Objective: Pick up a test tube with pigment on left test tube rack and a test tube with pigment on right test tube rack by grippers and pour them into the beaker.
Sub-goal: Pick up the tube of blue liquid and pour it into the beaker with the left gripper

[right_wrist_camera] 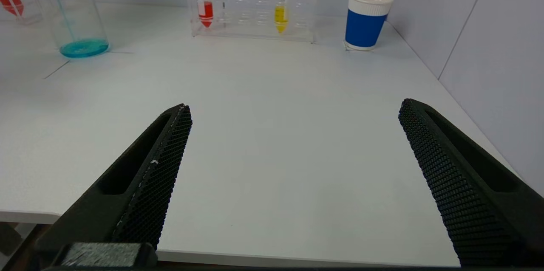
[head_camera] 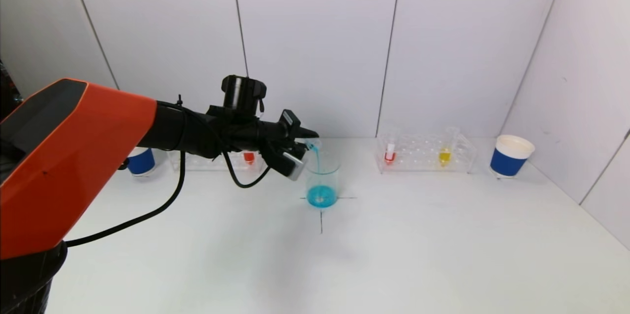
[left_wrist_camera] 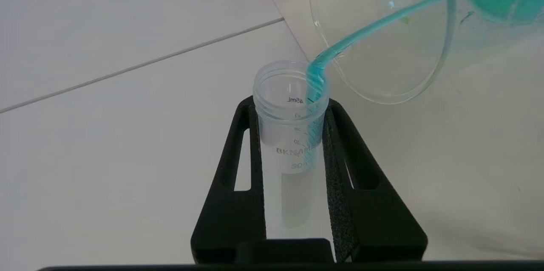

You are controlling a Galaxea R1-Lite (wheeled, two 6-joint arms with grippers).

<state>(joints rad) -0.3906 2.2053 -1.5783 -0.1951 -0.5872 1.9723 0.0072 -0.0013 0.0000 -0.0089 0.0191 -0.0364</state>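
My left gripper (head_camera: 305,144) is shut on a clear test tube (left_wrist_camera: 291,118), tipped over the rim of the glass beaker (head_camera: 322,181). A thin stream of blue pigment (left_wrist_camera: 374,26) runs from the tube's mouth into the beaker, where blue liquid (head_camera: 321,197) pools at the bottom. The left rack (head_camera: 206,160) holds a red tube (head_camera: 249,157). The right rack (head_camera: 425,154) holds a red tube (head_camera: 390,154) and a yellow tube (head_camera: 444,155). My right gripper (right_wrist_camera: 293,135) is open and empty, well above the table by its near edge, out of the head view.
A blue-and-white paper cup (head_camera: 510,155) stands right of the right rack, close to the side wall. Another blue cup (head_camera: 141,160) stands behind my left arm. A black cross (head_camera: 321,205) marks the table under the beaker.
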